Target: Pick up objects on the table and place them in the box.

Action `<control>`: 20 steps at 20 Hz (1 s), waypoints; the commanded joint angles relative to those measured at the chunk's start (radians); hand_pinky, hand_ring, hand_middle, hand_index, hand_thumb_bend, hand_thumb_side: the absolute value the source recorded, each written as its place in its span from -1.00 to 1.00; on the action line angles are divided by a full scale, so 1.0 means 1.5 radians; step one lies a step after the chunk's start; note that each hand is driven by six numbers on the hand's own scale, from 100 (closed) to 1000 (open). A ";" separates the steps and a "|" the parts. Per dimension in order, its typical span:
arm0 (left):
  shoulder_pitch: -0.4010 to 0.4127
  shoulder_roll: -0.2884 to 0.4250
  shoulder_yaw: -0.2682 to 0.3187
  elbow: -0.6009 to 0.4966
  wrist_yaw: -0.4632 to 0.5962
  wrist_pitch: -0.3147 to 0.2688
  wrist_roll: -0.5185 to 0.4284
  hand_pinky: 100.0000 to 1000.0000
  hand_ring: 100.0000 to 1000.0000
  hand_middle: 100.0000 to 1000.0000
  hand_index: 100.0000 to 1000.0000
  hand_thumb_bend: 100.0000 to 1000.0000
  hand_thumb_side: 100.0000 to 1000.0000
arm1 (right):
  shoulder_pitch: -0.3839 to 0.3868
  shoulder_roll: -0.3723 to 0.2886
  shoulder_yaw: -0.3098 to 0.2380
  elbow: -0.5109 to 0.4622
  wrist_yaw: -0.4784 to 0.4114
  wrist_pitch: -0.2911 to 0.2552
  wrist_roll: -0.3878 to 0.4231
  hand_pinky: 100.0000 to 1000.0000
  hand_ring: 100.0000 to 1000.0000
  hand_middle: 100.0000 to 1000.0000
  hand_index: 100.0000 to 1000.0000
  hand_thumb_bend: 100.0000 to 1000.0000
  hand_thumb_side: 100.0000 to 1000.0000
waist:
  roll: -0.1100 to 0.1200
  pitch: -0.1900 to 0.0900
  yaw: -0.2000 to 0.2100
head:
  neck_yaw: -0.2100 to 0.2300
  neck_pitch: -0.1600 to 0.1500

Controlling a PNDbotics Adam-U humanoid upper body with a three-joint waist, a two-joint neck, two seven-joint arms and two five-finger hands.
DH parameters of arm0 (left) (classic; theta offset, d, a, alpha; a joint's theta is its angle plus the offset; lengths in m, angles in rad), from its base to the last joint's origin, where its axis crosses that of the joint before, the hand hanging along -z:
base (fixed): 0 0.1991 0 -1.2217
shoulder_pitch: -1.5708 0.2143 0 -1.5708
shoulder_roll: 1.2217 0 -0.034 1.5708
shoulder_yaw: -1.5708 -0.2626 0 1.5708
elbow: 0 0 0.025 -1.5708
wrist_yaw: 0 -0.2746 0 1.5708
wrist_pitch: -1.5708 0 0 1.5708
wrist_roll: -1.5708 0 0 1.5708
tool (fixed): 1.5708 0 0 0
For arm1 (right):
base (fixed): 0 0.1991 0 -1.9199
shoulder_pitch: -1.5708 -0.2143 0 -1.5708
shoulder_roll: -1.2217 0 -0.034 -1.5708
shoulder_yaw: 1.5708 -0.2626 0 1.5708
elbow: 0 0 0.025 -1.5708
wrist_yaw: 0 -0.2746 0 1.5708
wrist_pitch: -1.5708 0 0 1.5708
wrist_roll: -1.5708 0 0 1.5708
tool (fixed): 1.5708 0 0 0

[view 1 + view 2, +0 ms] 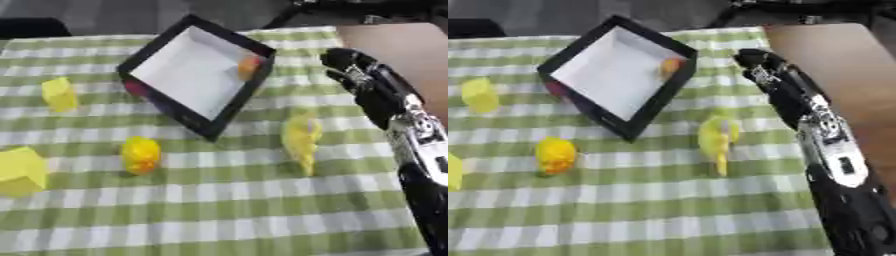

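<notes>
Right hand: your right hand (354, 67) hangs just right of the box (198, 75); whether its fingers are apart or together, you cannot tell.
Box: black rim, white inside, tilted on the green checked desk (262, 210); an orange thing (249, 66) sits at its right wall.
Still out: yellow pieces (303, 139), (140, 154), (59, 93), (19, 171) lie below and left of the box.

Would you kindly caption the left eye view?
Right hand hovers beside the box, yellow objects scattered on the checked cloth.
</notes>
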 commanded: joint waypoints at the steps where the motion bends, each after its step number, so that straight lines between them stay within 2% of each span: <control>1: -0.002 0.008 0.004 -0.011 -0.004 0.003 -0.001 0.77 0.06 0.25 0.56 -0.22 0.28 | -0.005 -0.021 -0.001 -0.008 0.001 -0.003 0.003 1.00 0.94 0.60 0.64 -1.00 -0.07 | 0.005 -0.016 0.001 | -0.002 0.003; 5: -0.001 0.010 0.004 -0.011 -0.005 0.004 0.000 0.77 0.05 0.24 0.56 -0.22 0.28 | -0.012 -0.047 0.006 -0.011 -0.001 -0.014 0.008 1.00 0.94 0.60 0.64 -1.00 -0.08 | 0.004 -0.018 0.000 | 0.000 0.003; 6: 0.000 0.011 0.004 -0.011 -0.005 0.004 0.001 0.77 0.05 0.24 0.56 -0.22 0.28 | -0.016 -0.058 0.009 -0.012 -0.002 -0.018 0.010 1.00 0.94 0.60 0.64 -0.98 0.07 | 0.004 -0.018 0.000 | 0.000 0.003; 7: 0.000 0.013 0.003 -0.010 -0.005 0.004 0.001 0.77 0.05 0.24 0.56 -0.23 0.28 | -0.022 -0.075 0.015 -0.012 -0.004 -0.022 0.014 1.00 0.94 0.60 0.64 -1.00 -0.10 | 0.003 -0.019 0.000 | 0.000 0.003; 8: 0.000 0.014 0.003 -0.010 -0.005 0.004 0.000 0.77 0.05 0.24 0.56 -0.23 0.28 | -0.028 -0.091 0.020 -0.011 -0.007 -0.026 0.017 1.00 0.94 0.60 0.64 -1.00 -0.10 | 0.003 -0.019 0.000 | 0.000 0.003; 12: 0.001 0.018 0.002 -0.009 -0.006 0.005 0.000 0.77 0.05 0.24 0.56 -0.23 0.28 | -0.061 -0.184 0.053 -0.011 -0.022 -0.056 0.038 1.00 0.92 0.60 0.64 -0.97 -0.15 | -0.001 -0.019 0.002 | 0.001 0.003; 20: 0.002 0.026 -0.001 -0.008 -0.007 0.005 -0.003 0.77 0.05 0.24 0.55 -0.24 0.28 | -0.114 -0.349 0.117 -0.013 -0.029 -0.121 0.094 0.96 0.87 0.61 0.67 -0.72 -0.28 | -0.008 -0.022 0.005 | 0.000 0.003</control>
